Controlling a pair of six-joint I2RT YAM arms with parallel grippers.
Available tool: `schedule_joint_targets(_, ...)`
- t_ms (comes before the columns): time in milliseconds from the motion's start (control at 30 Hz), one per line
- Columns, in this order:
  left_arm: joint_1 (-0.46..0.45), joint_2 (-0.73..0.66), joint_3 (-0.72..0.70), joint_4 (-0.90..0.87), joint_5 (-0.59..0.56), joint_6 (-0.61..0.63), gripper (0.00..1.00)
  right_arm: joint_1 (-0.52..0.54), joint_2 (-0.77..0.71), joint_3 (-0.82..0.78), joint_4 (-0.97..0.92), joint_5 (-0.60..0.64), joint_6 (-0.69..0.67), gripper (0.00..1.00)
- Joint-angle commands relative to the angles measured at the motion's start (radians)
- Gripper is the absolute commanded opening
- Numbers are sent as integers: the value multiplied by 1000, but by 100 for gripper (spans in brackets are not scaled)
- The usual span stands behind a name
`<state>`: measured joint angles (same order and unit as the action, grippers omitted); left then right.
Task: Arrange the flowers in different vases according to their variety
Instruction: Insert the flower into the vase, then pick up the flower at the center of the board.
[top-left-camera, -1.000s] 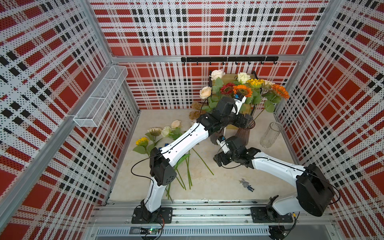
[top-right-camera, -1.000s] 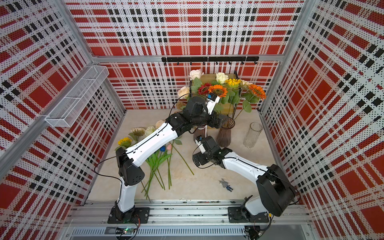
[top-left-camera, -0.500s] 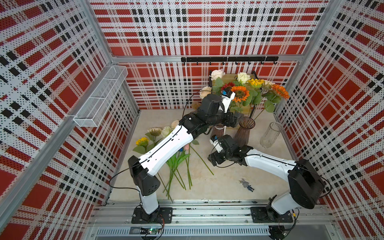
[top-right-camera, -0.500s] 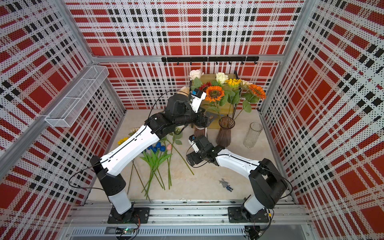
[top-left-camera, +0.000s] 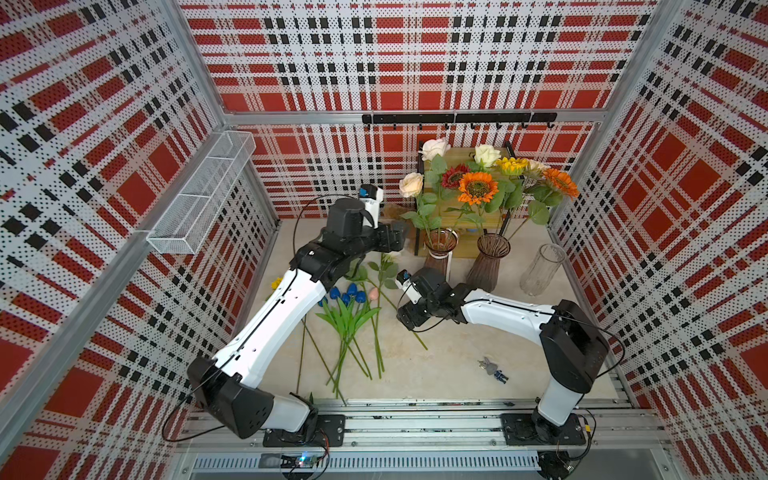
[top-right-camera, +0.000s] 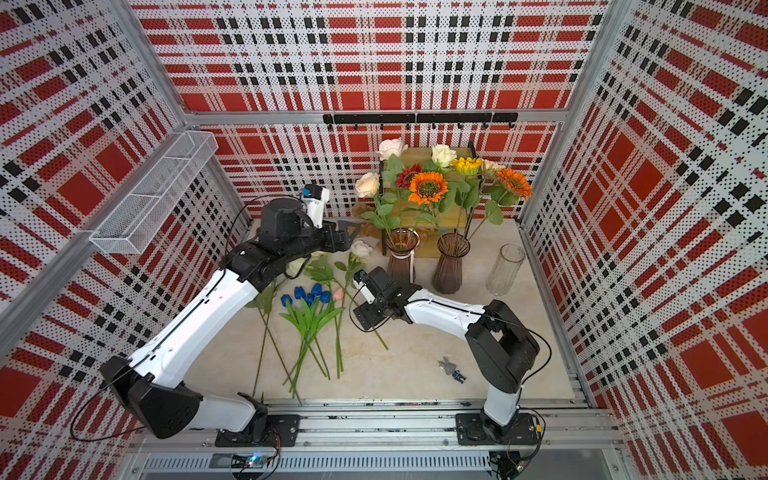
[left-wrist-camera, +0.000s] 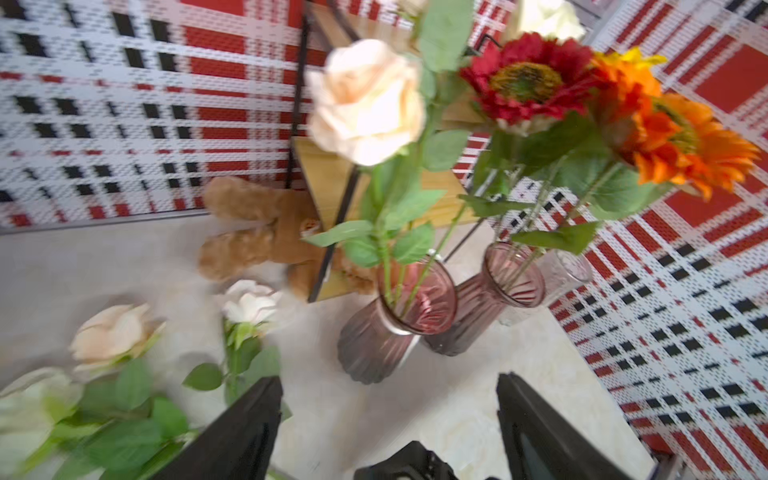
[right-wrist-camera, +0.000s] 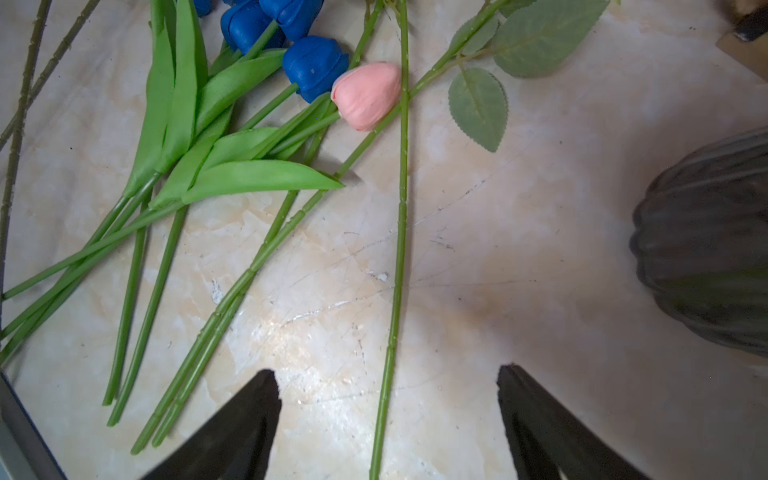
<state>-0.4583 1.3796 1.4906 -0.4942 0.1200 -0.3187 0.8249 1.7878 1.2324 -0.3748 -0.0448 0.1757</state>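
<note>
Left gripper (left-wrist-camera: 387, 378) hangs with jaws apart and empty above loose roses (left-wrist-camera: 249, 303) on the counter (left-wrist-camera: 104, 257), near the rose-filled ribbed vase (left-wrist-camera: 395, 328); a careless swing could brush its leaning blooms and tip it; nearer the front, blue tulips (right-wrist-camera: 313, 66) and a pink tulip (right-wrist-camera: 368, 95) lie tangled with rose stems; right gripper (right-wrist-camera: 385, 370), jaws apart, straddles one long rose stem (right-wrist-camera: 399, 249) without clamping it; that stem crosses another beside the pink tulip, so lifting may drag neighbours along; gripped far from its bloom, it could sag or twist; a dark ribbed vase (right-wrist-camera: 706, 249) sits close enough to be knocked; the clear vase (top-left-camera: 544, 274) stands empty.
</note>
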Motion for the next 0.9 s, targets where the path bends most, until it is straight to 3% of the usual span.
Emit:
schedule_joint_targets(0,71,-73,-49,-17,-19,-45,86,3,59,65,-34,16,-10,83)
schedule_joint_targets(367,321,-152,-202,-196,-30,-161,92,-4,259,266,-115,11,-33,70)
schedule_joint_targets(867,540,-182,-414,-341,51,-187,93,-7,302,290,-131,0,-57,69)
